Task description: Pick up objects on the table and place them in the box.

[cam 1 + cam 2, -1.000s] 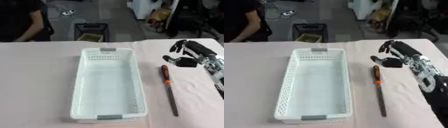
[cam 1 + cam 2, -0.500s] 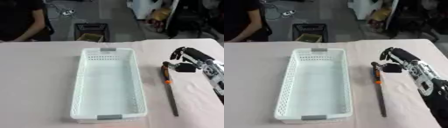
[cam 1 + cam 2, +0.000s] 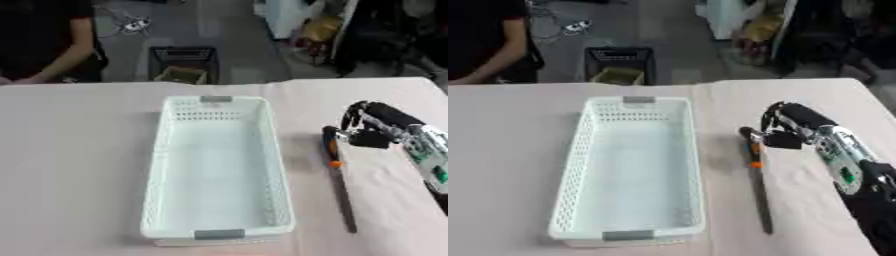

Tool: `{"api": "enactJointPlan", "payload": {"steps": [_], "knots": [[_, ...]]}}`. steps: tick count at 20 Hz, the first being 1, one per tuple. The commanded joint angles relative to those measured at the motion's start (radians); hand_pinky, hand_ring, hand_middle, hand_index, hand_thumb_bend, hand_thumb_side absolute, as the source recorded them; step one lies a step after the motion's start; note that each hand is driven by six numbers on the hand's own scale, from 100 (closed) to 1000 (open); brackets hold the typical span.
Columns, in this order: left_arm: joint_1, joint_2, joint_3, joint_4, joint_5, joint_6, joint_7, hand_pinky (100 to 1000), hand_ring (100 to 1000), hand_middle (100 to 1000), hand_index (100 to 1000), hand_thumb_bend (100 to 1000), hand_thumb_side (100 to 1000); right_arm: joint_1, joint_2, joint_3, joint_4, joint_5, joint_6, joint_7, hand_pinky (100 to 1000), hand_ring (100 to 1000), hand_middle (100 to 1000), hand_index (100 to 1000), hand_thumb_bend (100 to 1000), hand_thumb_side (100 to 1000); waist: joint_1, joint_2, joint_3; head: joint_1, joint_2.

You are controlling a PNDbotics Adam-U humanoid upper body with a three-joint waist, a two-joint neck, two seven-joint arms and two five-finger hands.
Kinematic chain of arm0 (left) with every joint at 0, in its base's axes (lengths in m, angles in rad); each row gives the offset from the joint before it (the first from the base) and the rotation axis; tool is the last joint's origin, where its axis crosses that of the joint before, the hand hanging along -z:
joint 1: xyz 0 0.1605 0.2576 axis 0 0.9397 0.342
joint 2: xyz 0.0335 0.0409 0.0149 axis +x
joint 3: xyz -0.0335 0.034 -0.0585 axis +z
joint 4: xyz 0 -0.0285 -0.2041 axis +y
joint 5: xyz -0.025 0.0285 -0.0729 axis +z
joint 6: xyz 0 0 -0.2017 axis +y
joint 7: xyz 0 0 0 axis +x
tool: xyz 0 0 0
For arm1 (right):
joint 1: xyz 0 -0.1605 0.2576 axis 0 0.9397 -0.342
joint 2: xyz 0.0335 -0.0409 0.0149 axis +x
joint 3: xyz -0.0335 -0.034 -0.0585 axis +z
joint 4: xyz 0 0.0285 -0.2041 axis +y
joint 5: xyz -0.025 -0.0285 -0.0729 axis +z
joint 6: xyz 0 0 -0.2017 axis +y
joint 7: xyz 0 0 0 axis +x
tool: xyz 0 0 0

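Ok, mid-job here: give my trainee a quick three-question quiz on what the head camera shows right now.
1. True or false: the white basket already holds an item.
2. Multiple choice: the long tool with the black and orange handle lies (A) inside the basket, (B) on the table to the right of the basket, (C) to the left of the basket.
3. Which robot hand shows in these views, and which part of the tool is it at?

Key
1. False. The basket looks empty.
2. B. It lies lengthwise on the pink table, beside the basket's right wall.
3. The right hand, fingers curled down at the tool's handle end; whether it grips it cannot be told.
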Motion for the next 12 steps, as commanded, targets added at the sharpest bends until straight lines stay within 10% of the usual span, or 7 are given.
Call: {"api": "enactJointPlan", "payload": {"steps": [1,12], "knots": [[-0.015,0.008,0.002,-0.012,-0.001,-0.001,-0.001,642,680,678,810,261,1000,-0.009,-0.016,-0.004,-0.006,0.008,-0.001,0.000,537,650,623,611,586,1000,0.001,-0.006,0.001,-0.001,-0.004],[-0.015,0.009,0.001,-0.012,-0.001,0.000,-0.003,644,681,678,810,260,1000,-0.011,-0.010,0.021,0.029,0.037,-0.012,0.042,531,663,634,614,593,953,0.000,-0.007,0.002,0.001,-0.003]]}}
